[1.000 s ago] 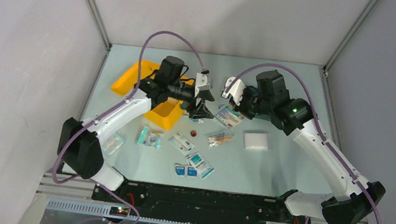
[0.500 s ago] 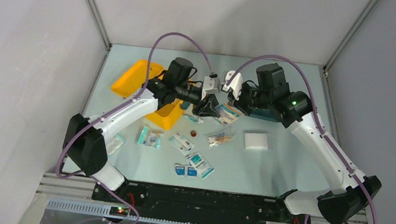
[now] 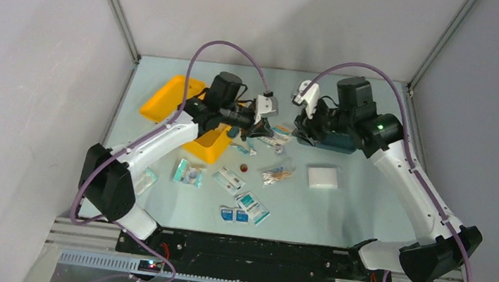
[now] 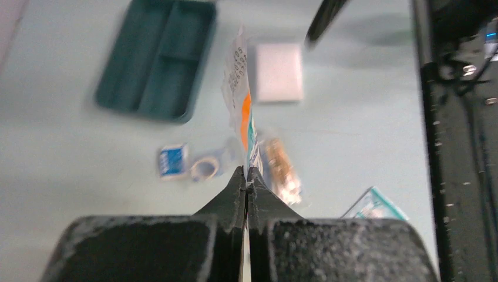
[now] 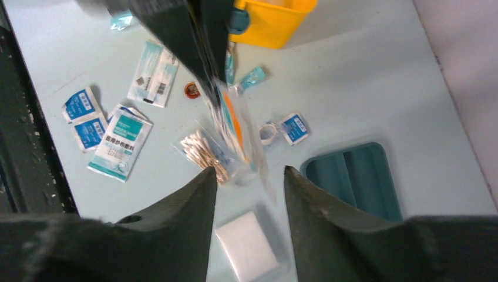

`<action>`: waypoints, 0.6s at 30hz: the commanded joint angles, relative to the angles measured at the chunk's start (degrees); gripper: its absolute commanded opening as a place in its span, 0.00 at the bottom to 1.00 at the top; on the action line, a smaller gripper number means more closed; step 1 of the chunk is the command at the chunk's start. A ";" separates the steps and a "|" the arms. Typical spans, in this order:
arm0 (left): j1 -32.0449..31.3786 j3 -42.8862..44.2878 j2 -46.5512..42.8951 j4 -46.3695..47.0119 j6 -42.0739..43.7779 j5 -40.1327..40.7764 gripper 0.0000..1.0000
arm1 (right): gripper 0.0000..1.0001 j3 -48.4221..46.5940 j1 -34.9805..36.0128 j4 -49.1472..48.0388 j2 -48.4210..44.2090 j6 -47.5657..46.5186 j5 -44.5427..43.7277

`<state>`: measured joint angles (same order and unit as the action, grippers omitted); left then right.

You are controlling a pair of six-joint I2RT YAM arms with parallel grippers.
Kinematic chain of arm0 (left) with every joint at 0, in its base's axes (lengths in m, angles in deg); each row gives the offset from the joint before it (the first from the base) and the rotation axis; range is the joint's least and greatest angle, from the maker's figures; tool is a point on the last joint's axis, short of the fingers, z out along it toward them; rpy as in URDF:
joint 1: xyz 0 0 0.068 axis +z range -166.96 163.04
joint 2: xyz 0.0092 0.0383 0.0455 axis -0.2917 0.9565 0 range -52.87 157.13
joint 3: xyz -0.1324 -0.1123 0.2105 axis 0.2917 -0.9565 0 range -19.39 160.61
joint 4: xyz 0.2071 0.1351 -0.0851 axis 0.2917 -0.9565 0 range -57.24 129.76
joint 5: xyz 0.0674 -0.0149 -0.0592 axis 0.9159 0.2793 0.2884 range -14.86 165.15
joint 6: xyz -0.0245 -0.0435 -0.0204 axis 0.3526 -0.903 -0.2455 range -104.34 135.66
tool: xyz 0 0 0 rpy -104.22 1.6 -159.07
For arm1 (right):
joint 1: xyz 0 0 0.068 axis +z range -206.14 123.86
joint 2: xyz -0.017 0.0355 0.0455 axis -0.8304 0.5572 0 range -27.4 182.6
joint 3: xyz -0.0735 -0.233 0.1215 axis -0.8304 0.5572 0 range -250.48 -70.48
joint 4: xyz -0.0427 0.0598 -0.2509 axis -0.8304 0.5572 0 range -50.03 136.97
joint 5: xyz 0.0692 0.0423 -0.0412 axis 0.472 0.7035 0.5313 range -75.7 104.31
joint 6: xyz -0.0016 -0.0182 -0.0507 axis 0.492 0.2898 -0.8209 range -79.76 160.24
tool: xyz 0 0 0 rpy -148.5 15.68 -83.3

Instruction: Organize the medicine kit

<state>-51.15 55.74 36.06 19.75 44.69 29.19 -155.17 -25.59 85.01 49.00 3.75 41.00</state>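
Observation:
The medicine kit (image 3: 208, 144), a bright yellow box with its lid (image 3: 165, 96) swung open, lies at the back left; its corner also shows in the right wrist view (image 5: 273, 17). My left gripper (image 3: 257, 129) (image 4: 246, 170) is shut on the edge of a thin clear packet (image 4: 239, 94) with orange and teal print, which hangs above the table to the right of the kit. My right gripper (image 3: 303, 126) (image 5: 249, 173) is open and holds nothing. It sits just right of the packet (image 5: 234, 126), apart from it.
A dark teal divided tray (image 3: 337, 142) lies under the right arm. A white pad (image 3: 322, 176), a bag of cotton swabs (image 3: 277, 176), a small red item (image 3: 244, 168) and several flat packets (image 3: 252, 206) are scattered near the middle. More packets (image 3: 188, 172) lie at the left.
The packet has passed from one hand to the other: my left gripper closed on it, and my right gripper opened, let go and drew back to the right.

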 commanded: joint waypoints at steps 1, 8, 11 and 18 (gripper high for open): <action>4.95 4.13 -5.55 -3.93 7.76 9.95 0.00 | 0.55 0.31 -6.86 -1.80 -3.94 4.79 8.02; 11.88 6.91 -11.07 -14.26 27.69 23.50 0.00 | 0.63 4.67 -12.91 -3.49 -6.48 8.72 12.40; 12.07 3.31 -12.37 -15.92 37.78 34.51 0.00 | 0.63 6.41 -13.42 -4.00 -6.78 9.15 12.39; 12.60 -5.41 -10.87 -12.90 53.74 42.25 0.00 | 0.63 6.81 -13.49 -5.43 -6.03 10.43 12.92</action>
<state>-38.87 53.64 23.51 6.29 85.87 64.49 -147.98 -38.82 82.61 43.23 12.56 52.19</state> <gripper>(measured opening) 0.005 0.628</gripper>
